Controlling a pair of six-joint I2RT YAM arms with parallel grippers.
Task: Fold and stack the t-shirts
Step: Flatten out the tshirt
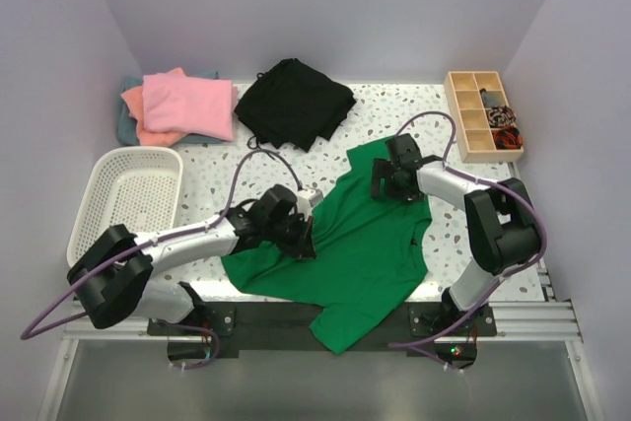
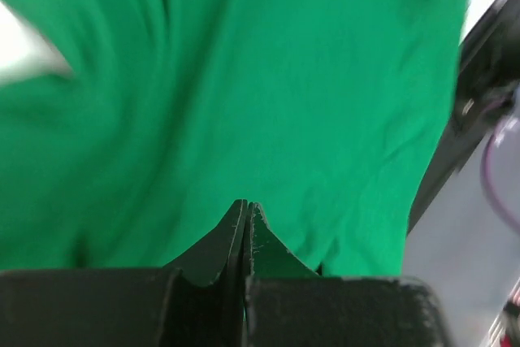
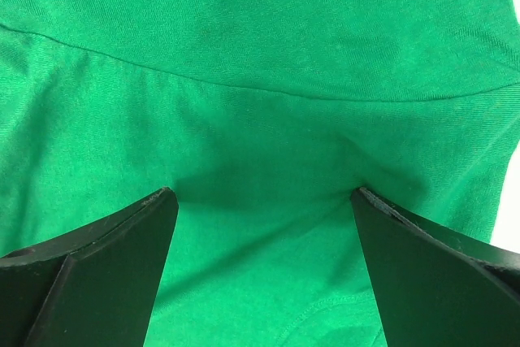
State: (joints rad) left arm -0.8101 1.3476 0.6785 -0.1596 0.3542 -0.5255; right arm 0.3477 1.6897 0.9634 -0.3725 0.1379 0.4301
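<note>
The bright green t-shirt (image 1: 365, 239) lies spread over the middle and right of the table, and its lower part hangs over the front edge. My left gripper (image 1: 299, 236) is at the shirt's left edge. In the left wrist view its jaws (image 2: 246, 205) are pressed together with nothing between them, and the green t-shirt (image 2: 268, 79) fills the blurred view. My right gripper (image 1: 387, 182) is on the shirt's far part. It is wide open (image 3: 260, 194), with both fingertips down on the cloth (image 3: 260, 54) near a seam. Folded pink (image 1: 189, 104), salmon-orange (image 1: 133, 98) and grey-teal (image 1: 124, 123) shirts lie stacked at the back left.
A white mesh basket (image 1: 108, 167) stands at the left edge. A crumpled black garment (image 1: 294, 103) lies at the back centre. A wooden compartment box (image 1: 481, 113) with small items sits at the back right. Speckled tabletop (image 1: 212, 170) shows between the basket and the green shirt.
</note>
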